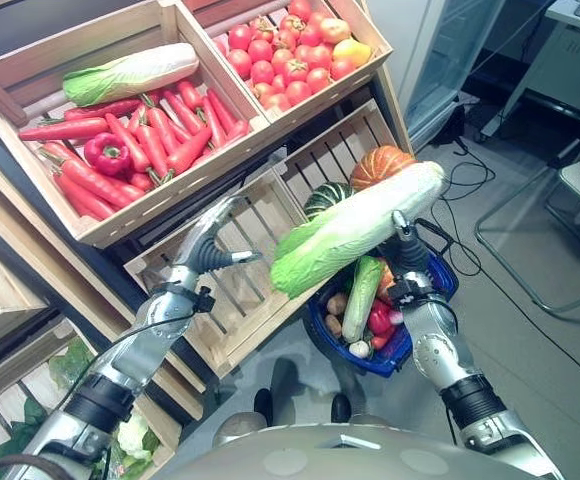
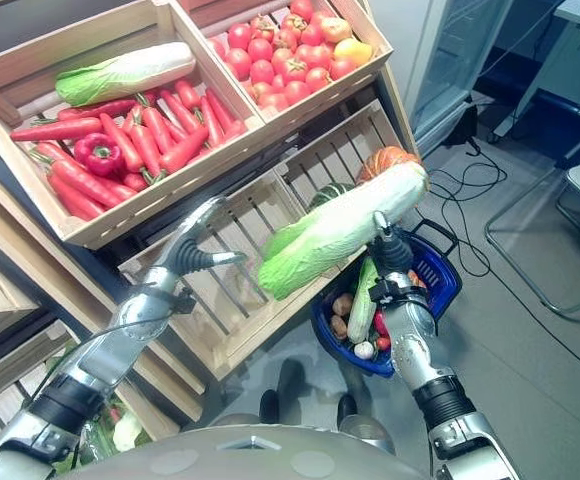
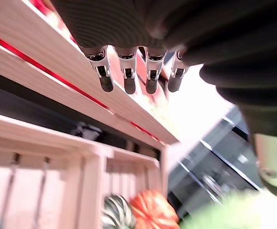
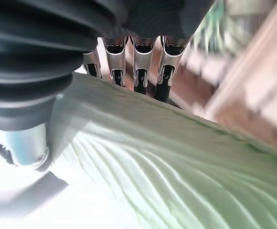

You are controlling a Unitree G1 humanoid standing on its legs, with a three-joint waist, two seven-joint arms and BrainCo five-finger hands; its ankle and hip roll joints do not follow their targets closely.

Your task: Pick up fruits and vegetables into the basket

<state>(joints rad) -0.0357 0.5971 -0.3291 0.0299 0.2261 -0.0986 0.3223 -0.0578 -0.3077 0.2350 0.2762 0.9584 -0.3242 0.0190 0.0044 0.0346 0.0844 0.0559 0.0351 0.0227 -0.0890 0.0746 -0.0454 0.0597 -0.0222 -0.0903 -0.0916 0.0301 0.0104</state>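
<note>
Cabbage, a long napa with green leaf end and white stem, lies held in the right hand, whose fingers curl over its ribbed side with the thumb on the other flank, so the grip looks clamped. It hangs tilted just above the blue basket, which sits on the floor to the right of the wooden crates and already carries another napa cabbage, a red pepper and some small pieces. By my reading the step in hand is the placing: the next move calls for lowering the cabbage into the basket and letting go. Room is tight there, since the cabbage is longer than the basket's opening and the other one stands across the middle, so it will likely rest on top or lean on the rim. The pumpkin and the lower crate's edge sit close on the far side. Left hand hovers over the empty lower crate, fingers straight and apart, holding nothing.
</note>
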